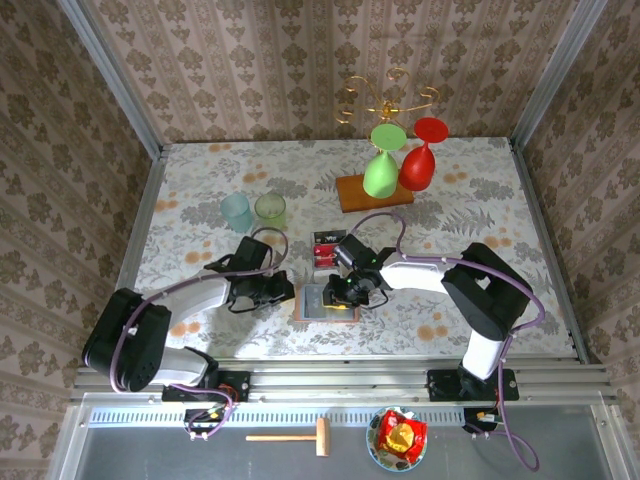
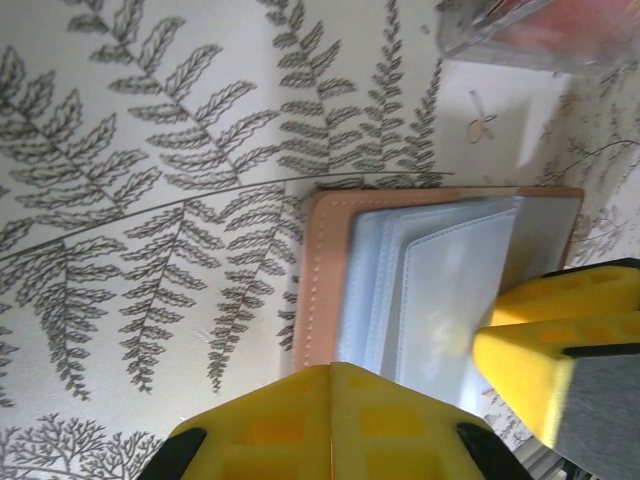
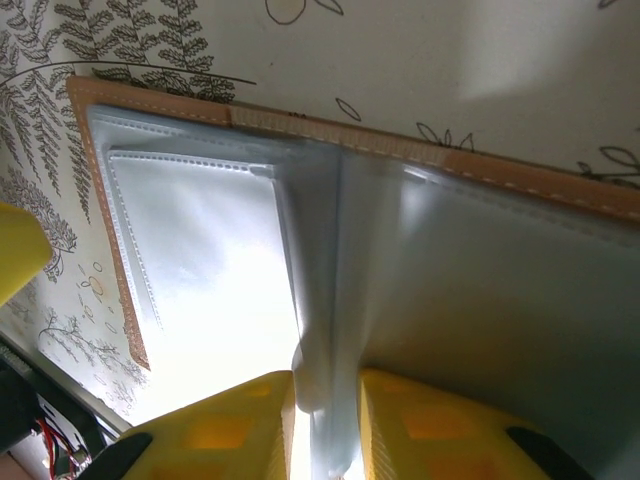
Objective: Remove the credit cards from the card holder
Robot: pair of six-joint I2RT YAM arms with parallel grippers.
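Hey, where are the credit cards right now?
In the top view the credit cards lie mid-table, just beyond the open card holder and short of the wooden board.

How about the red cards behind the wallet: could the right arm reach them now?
Probably yes: the red cards lie in the open just beyond the card holder. But the right fingers are pinching its clear sleeve, so they must let go first.

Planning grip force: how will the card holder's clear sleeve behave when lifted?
Probably floppy: the sleeve bows into a ridge where the right gripper pinches it. Likely slippery, given its glossy sheen. The card holder looks thin and light, so it may lift along.
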